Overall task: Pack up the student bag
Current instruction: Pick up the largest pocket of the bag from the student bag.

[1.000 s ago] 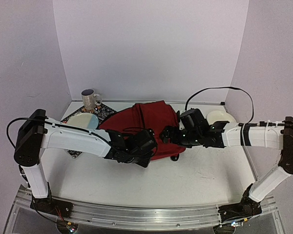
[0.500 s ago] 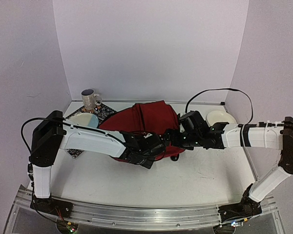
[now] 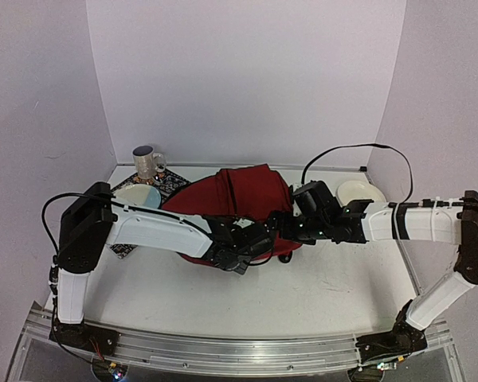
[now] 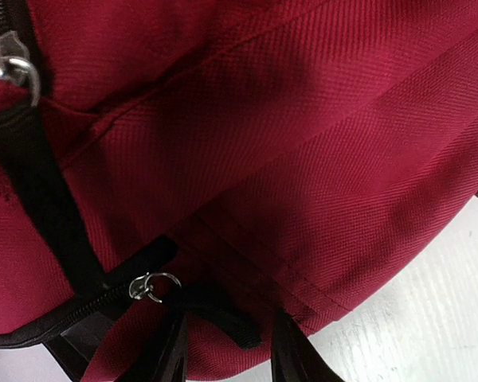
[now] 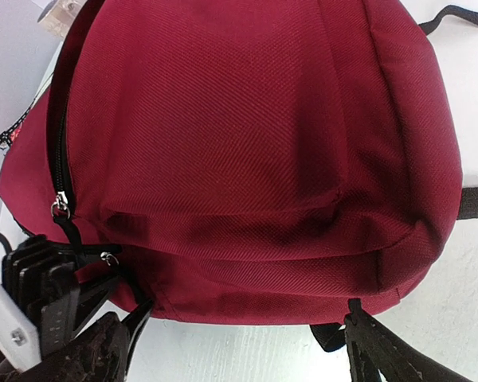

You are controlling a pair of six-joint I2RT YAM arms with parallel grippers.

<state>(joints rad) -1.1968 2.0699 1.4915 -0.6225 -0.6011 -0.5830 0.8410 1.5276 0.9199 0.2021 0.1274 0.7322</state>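
Red student bag | left jaws part-open astride zip pull | right jaws wide astride edge

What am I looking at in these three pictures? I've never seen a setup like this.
These are two robot arms, a left arm and a right arm, bolted at the near edge of a white table. Each ends in a two-finger gripper. The wide picture comes from a fixed camera above and behind them. The close-ups come from a camera on each wrist.

On the table lies a dark red backpack, with a mug, a patterned mat, a pale dish and a white bowl to its sides.

The left gripper straddles the bag's edge by a zip pull; whether it grips is unclear. The right gripper stands wide open, holding nothing.
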